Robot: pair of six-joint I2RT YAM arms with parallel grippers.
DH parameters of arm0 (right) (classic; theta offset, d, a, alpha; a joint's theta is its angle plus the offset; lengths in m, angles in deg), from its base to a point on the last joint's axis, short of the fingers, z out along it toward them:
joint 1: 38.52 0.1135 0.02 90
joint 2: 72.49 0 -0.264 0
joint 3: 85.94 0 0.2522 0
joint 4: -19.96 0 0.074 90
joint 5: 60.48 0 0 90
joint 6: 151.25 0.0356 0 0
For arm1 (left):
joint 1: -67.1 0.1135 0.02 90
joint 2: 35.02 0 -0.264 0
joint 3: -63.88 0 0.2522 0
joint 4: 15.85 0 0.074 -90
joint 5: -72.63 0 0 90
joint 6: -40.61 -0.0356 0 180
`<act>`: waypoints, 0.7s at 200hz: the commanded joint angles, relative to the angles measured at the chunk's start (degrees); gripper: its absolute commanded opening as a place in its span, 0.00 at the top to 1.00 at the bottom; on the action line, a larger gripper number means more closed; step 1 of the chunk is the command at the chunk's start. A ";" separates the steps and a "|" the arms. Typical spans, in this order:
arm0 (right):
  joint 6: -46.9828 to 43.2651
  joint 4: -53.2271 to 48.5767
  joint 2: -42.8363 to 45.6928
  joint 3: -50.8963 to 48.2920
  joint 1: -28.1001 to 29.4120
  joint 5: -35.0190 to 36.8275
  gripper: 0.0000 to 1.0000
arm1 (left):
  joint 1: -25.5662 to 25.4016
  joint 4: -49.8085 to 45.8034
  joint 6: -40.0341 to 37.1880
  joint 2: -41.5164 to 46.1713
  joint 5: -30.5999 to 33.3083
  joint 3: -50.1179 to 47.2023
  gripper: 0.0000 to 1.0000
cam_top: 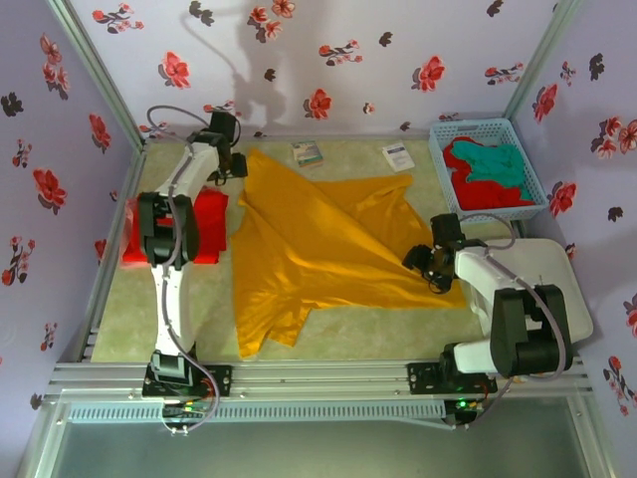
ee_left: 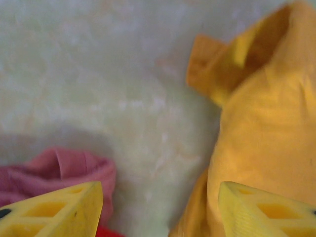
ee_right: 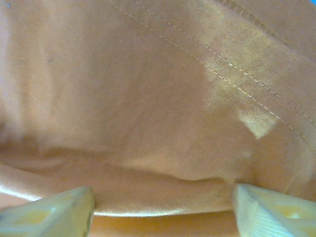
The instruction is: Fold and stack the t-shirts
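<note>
A mustard-yellow t-shirt lies crumpled and partly spread across the middle of the table. My left gripper hovers at its far left corner. In the left wrist view that gripper is open over bare table, with the yellow cloth to its right and a red shirt to its left. The folded red shirt rests by the left arm. My right gripper sits on the shirt's near right corner. Seen from the right wrist, this gripper is open, a ridge of yellow cloth between its fingers.
A blue mesh basket at the back right holds a teal shirt and a red shirt. Two small printed cards lie near the back edge. Flowered walls and metal posts enclose the table.
</note>
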 commanded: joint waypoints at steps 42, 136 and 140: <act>-2.03 -2.79 -4.00 13.32 -0.46 1.37 0.16 | -4.28 4.52 4.35 22.56 -3.73 -25.26 0.36; -1.88 3.73 -29.02 38.83 -0.59 3.61 0.33 | -13.11 6.48 13.86 48.70 -4.18 -64.16 0.38; -1.70 4.34 -29.87 39.58 -0.62 3.99 0.35 | -13.39 6.29 14.58 49.89 -4.11 -65.44 0.38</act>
